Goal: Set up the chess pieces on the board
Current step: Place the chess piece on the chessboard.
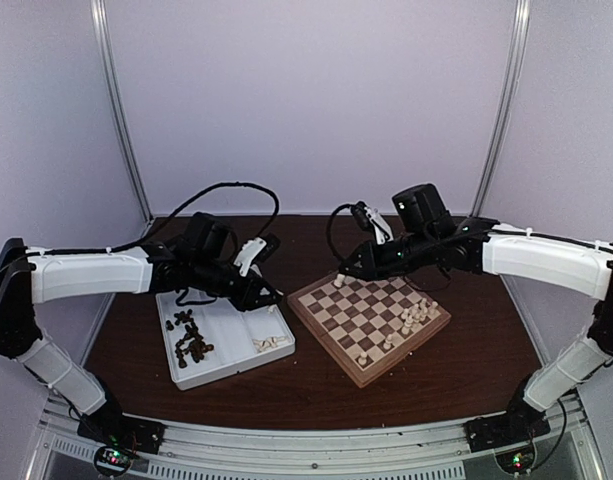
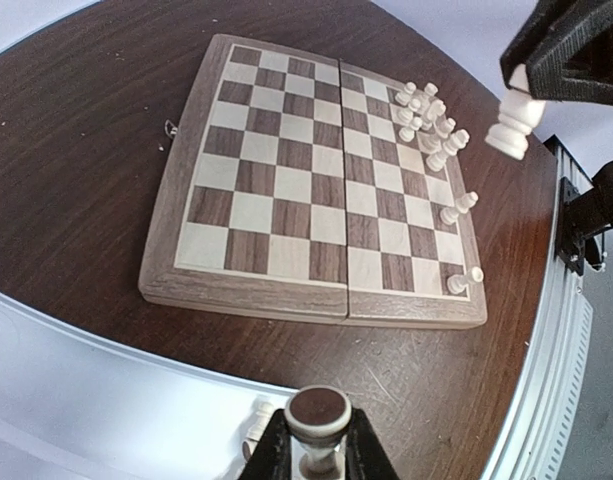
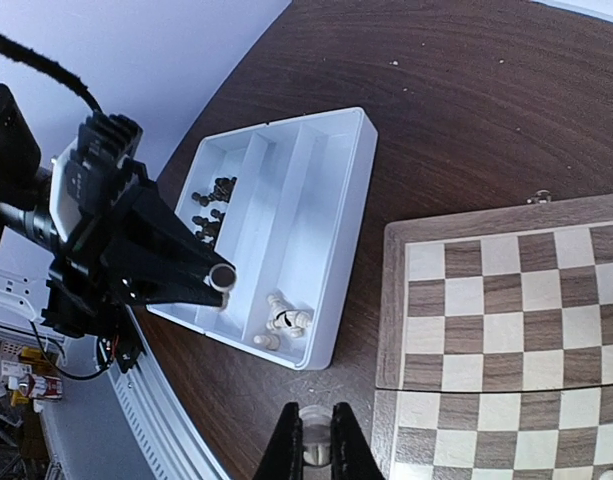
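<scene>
The board lies right of centre, with a cluster of cream chess pieces along its right edge and two single ones near the front corner. My left gripper hovers over the white tray's right end, shut on a cream piece whose brown felt base faces the camera. At the board's far left corner my right gripper is shut on another cream piece. The left wrist view shows that piece hanging above the board.
The white tray sits left of the board, with dark pieces in its left compartment and a few cream ones at its right end. A narrow strip of dark table separates tray and board.
</scene>
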Motion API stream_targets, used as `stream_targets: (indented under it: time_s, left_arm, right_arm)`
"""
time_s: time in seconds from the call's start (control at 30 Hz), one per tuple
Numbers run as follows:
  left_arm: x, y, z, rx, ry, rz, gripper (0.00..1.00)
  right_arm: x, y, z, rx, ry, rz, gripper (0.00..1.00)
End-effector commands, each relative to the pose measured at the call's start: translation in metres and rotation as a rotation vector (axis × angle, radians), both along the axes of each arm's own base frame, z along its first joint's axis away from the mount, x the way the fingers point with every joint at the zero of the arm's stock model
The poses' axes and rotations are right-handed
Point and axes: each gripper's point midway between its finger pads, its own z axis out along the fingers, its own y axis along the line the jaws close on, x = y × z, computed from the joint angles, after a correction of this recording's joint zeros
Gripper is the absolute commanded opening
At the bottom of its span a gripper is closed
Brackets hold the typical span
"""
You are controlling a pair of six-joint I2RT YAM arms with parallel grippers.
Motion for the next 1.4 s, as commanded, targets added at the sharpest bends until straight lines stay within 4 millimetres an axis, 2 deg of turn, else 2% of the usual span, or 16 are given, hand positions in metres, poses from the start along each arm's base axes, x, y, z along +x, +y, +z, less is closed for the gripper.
stream_targets:
  time_s: [0.0,0.23,0.67,0.8,1.13,1.37]
  left_arm:
    - [0.006,0.006,0.017,-0.038,-0.034,0.048,0.0]
    - [0.004,0.011,0.019,-0.04,-0.03,0.06,0.0]
    - [0.004,0.01,0.022,-0.047,-0.025,0.061,0.0]
    - [0.003,0.011,0.022,-0.045,-0.025,0.06,0.0]
    - [-0.001,0.012,0.019,-0.047,-0.01,0.053,0.0]
    - [-0.002,0.012,0.02,-0.049,-0.011,0.052,0.0]
  right_arm:
    - [-0.006,-0.033,-0.01,-0.091,-0.074,-0.059,0.0]
    - [-0.021,-0.071,-0.023,-0.17,-0.139,-0.115,0.0]
    - [-0.039,-0.102,-0.033,-0.232,-0.18,-0.146,0.0]
    - [-0.045,-0.102,-0.043,-0.269,-0.184,-0.128,0.0]
    - [-0.073,-0.082,-0.073,-0.383,-0.207,-0.055,0.0]
    - [-0.074,-0.076,-0.09,-0.405,-0.245,-0.061,0.0]
